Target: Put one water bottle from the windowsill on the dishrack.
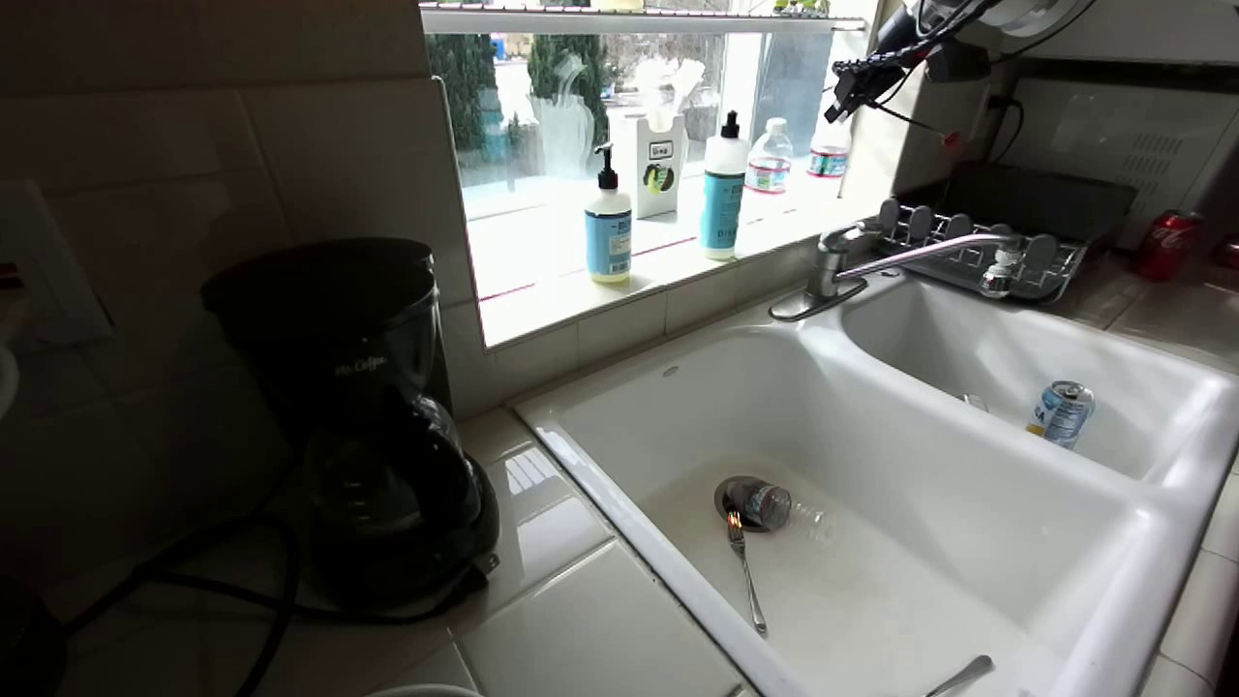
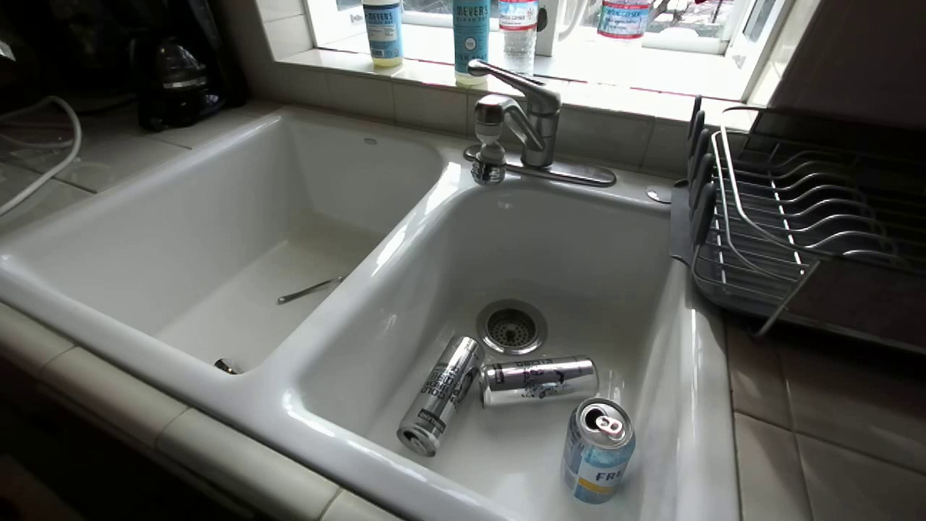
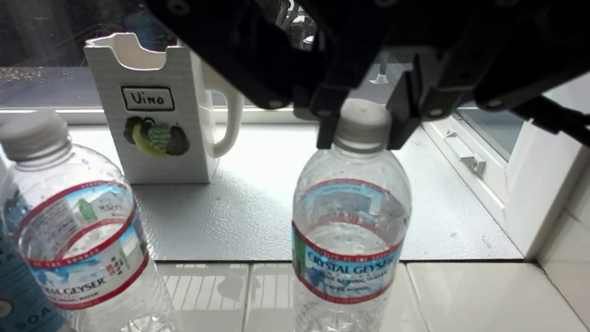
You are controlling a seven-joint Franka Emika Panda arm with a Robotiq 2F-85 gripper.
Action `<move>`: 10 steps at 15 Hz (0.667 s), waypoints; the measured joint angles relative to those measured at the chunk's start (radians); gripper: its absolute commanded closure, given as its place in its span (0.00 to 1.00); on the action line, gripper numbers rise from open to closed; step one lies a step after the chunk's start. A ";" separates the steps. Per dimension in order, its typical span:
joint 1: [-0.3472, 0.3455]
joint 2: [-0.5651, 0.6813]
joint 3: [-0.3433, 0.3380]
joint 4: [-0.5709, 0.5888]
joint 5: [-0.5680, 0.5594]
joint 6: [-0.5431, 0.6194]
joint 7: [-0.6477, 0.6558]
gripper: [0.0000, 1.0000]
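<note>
Two clear water bottles with pale caps stand upright on the white windowsill (image 1: pixel 542 305). In the wrist view, my gripper (image 3: pixel 362 138) points down with its pads against both sides of the cap of the right-hand water bottle (image 3: pixel 348 272). This bottle also shows in both exterior views (image 1: pixel 829 162) (image 2: pixel 622 23). Its base is out of the wrist view or washed out, so I cannot tell whether it is lifted. The second water bottle (image 3: pixel 87 267) is to the left. The dark dishrack (image 1: pixel 1041 261) is right of the faucet, also in an exterior view (image 2: pixel 796 217).
A white Vino pitcher (image 3: pixel 152 138) stands behind the bottles. Soap bottles (image 1: pixel 608 232) (image 1: pixel 722 194) stand left on the sill. The faucet (image 2: pixel 539 123) rises between sill and double sink (image 2: pixel 434 188). Cans (image 2: pixel 597 449) lie and stand in the sink. A window frame (image 3: pixel 521 184) bounds the right.
</note>
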 measured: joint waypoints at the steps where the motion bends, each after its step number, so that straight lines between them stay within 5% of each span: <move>1: 0.001 0.000 -0.001 0.004 -0.003 -0.002 0.002 0.92; 10: 0.014 -0.091 -0.002 -0.055 -0.015 -0.015 0.005 0.92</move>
